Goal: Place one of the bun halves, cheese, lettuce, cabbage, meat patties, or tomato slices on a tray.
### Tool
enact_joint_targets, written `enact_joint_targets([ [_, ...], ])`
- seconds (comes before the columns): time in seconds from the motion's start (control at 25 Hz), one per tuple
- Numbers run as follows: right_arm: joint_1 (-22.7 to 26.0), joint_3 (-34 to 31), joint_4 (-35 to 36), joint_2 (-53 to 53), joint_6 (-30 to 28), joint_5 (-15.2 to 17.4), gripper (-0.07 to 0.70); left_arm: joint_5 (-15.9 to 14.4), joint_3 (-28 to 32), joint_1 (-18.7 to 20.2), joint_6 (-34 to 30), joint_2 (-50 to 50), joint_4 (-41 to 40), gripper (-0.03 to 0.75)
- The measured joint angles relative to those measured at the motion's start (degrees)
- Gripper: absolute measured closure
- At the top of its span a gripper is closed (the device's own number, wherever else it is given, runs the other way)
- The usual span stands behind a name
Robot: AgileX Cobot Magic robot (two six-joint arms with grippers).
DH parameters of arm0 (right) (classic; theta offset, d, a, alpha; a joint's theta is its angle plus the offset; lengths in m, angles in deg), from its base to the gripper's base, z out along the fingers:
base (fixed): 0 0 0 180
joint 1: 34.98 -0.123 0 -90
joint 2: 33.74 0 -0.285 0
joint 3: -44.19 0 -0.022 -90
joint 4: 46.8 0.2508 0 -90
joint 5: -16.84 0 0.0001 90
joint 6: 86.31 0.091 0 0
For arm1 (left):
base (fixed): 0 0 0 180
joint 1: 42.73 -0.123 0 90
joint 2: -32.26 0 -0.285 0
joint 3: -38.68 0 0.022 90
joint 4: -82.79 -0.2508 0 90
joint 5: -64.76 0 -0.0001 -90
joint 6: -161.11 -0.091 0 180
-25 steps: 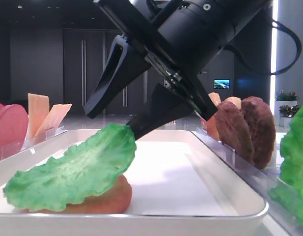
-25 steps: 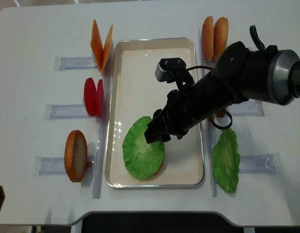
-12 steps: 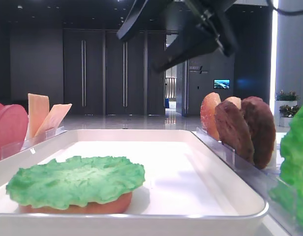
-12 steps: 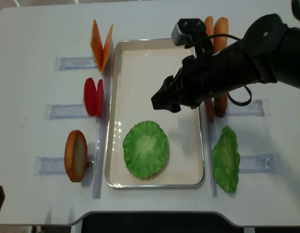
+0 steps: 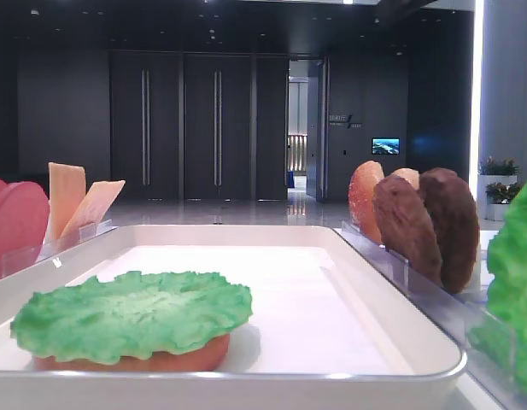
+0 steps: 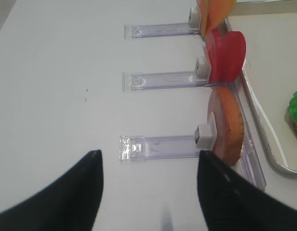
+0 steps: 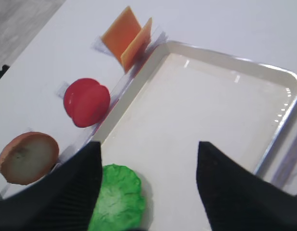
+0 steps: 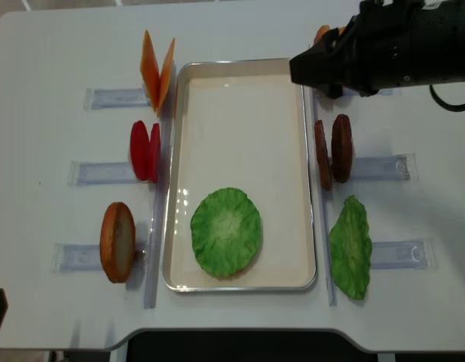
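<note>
A ruffled green lettuce (image 8: 225,231) lies flat on a bun half (image 5: 165,357) at the near end of the white tray (image 8: 172,151). My right gripper (image 8: 304,72) hovers open and empty over the tray's far right corner, well away from the lettuce (image 7: 117,202). In its wrist view the fingers (image 7: 220,183) stand wide apart above bare tray floor. My left gripper (image 6: 148,163) is open over the table, left of a bun half (image 6: 227,125) in its rack.
Clear racks flank the tray. On the left stand cheese (image 8: 157,68), tomato slices (image 8: 144,151) and a bun half (image 8: 117,241). On the right are meat patties (image 8: 334,151) and another lettuce (image 8: 350,247). My right arm hides most of the far right rack.
The right gripper let go of the lettuce, which dropped flat onto the bun half. The gripper then rose and pulled back to the far right. The left gripper held still.
</note>
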Motion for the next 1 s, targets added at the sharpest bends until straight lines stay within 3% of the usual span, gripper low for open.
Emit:
enact_joint_targets([
  [0.12,4.4,0.0,-3.8,1.6,1.9,0.5,0.218,0.0,0.0,0.0,0.0,0.0,0.0,0.244],
  [0.52,15.6,0.0,-28.2,3.0,18.5,2.5,0.218,0.0,0.0,0.0,0.0,0.0,0.0,0.244],
  [0.8,17.0,0.0,-51.3,3.0,30.3,6.6,0.218,0.0,0.0,0.0,0.0,0.0,0.0,0.244],
  [1.0,17.0,0.0,-56.3,3.0,34.5,9.1,0.218,0.0,0.0,0.0,0.0,0.0,0.0,0.244],
])
